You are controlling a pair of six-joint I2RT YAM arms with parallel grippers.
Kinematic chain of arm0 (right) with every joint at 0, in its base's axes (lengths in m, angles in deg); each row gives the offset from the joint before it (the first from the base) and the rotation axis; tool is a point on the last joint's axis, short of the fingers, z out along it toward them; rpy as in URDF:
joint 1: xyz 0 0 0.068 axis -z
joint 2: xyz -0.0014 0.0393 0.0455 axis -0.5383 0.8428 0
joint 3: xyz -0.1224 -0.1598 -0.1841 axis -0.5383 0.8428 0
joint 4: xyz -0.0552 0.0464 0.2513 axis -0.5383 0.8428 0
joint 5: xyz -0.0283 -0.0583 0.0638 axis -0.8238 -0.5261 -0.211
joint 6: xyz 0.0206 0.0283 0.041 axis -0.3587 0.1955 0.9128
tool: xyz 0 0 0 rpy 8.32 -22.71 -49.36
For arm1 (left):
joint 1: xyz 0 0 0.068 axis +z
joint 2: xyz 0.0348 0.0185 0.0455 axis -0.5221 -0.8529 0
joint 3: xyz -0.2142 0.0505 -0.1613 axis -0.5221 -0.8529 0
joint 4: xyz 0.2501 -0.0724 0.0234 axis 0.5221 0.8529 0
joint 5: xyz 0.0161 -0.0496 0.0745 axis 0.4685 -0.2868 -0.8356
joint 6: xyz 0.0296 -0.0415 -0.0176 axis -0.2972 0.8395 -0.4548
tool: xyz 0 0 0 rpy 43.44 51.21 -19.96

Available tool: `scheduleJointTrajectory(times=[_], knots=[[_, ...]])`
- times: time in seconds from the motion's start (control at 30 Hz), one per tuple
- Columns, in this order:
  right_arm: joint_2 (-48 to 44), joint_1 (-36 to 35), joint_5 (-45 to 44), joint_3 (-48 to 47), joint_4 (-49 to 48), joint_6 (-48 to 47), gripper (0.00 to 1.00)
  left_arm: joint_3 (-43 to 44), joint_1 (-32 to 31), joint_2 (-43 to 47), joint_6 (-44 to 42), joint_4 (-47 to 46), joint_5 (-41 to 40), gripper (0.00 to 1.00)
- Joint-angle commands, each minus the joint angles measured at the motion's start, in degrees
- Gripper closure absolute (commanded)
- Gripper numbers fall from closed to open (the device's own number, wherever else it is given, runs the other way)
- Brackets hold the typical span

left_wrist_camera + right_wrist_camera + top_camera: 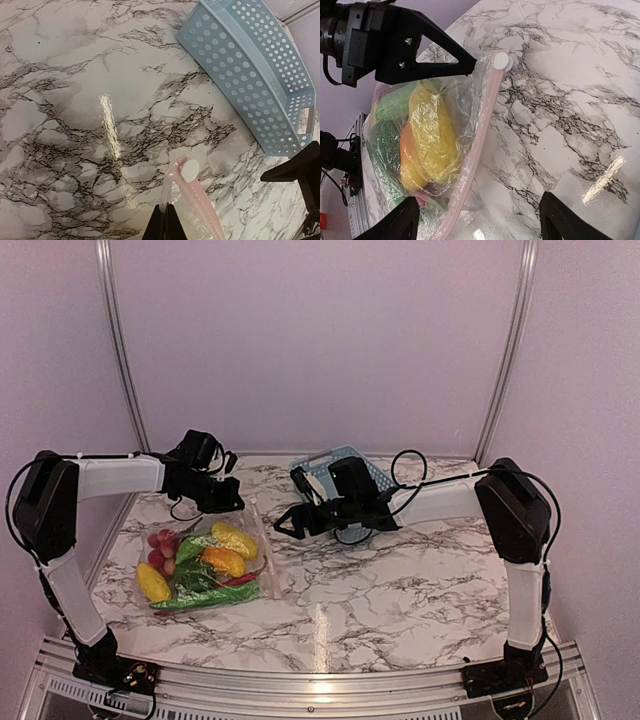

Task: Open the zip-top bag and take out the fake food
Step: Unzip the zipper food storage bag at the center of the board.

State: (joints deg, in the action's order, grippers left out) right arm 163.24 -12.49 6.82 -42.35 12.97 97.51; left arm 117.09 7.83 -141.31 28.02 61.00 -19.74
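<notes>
Clear plastic bag [210, 562] lies flat at 9 o'clock on the marble desk [420, 580], stuffed with yellow, orange, green and red toy food [432, 135]. Its pink zip strip [479, 145] runs along the 3 o'clock edge, with a white slider [501, 62] at the far end. Left fingers [165, 224] pinch the film just beside that slider. Right fingers [285, 524] hang spread wide and empty at the bag's 2 o'clock. A blue perforated basket [255, 75] sits behind them.

Clear zip-top bag [259, 558], colourful fake food [224, 560] inside

Crinkly clear bag [474, 102] — seemingly plastic, glossy table [560, 100]
</notes>
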Motion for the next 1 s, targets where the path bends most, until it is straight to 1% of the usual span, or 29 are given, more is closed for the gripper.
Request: scheduleJointTrajectory(times=[0.0,0.03,0.23,0.33,0.67,0.8,0.9,0.97], knots=[[-2.9,-0.1,-1.5,-0.8,0.6,-1.0,0.2,-2.5,-2.0,5.0,1.3,-7.0,2.4,1.0],[-2.8,-0.1,-1.7,-0.8,0.4,-0.9,0.21,-2.9,-2.4,5.6,1.5,-7.5,2.7,1.0],[-0.5,-0.2,-0.1,-3.0,-1.0,0.2,0.36,-3.9,-3.4,7.5,1.5,-8.7,4.3,1.0],[0.3,-0.7,0.3,-3.9,-1.9,0.9,0.41,-4.3,-3.8,8.1,1.6,-9.4,5.0,1.0],[2.9,-2.5,-1.4,-5.9,-1.8,1.8,0.44,-4.5,-4.6,9.4,1.9,-10.7,6.8,1.0],[4.2,-2.5,-1.2,-7.1,-1.9,2.4,0.48,-5.1,-4.8,10.2,1.9,-11.0,7.2,1.0],[4.9,-2.5,-1.0,-7.8,-1.9,2.8,0.55,-5.7,-4.8,10.7,1.9,-11.3,7.3,1.0],[4.7,-2.5,-1.0,-7.9,-1.9,3.1,0.64,-6.1,-4.8,11.0,1.9,-11.4,7.2,1.0]])
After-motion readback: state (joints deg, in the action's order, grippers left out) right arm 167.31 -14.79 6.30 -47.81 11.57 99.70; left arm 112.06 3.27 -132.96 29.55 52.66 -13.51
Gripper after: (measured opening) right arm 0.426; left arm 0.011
